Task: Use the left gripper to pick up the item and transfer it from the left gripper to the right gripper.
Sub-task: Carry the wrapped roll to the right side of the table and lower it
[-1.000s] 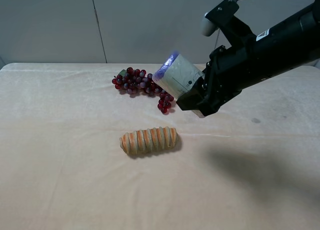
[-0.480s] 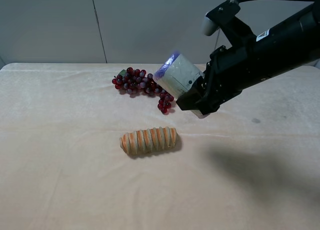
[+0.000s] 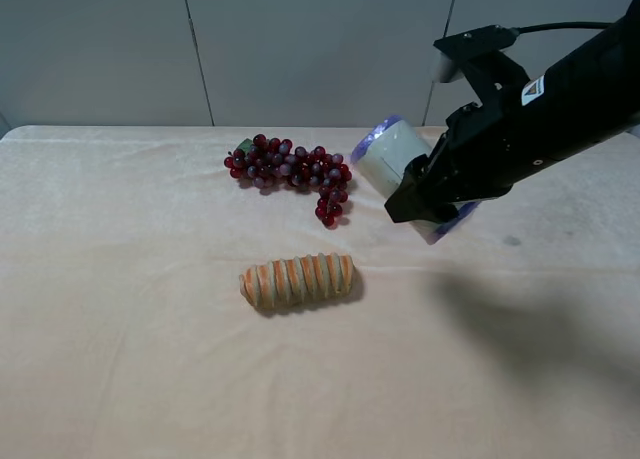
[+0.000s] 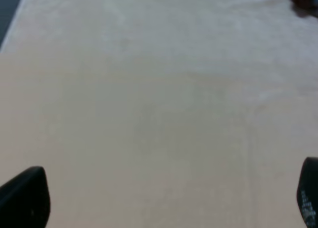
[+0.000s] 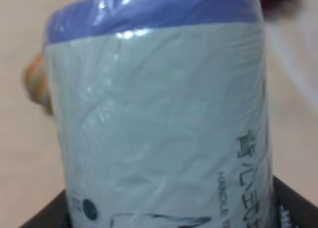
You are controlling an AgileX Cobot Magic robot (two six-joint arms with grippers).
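So the right pincer (image 3: 420, 197) has the item (image 3: 392, 159) clamped, up off the worktop (image 3: 150, 359) near the grapes (image 3: 285, 164); left pincer (image 4: 166, 198) gapes wide w/ nothing in it. Item looks light, prob. a bit squashy, wrap's shiny so likely slippy – I'd grip mid-barrel, square across, not by the purple ends

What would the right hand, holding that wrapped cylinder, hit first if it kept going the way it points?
Most likely the bare tablecloth between the grapes and the bread roll, and the item held in the right hand would touch first. Depth is unclear.
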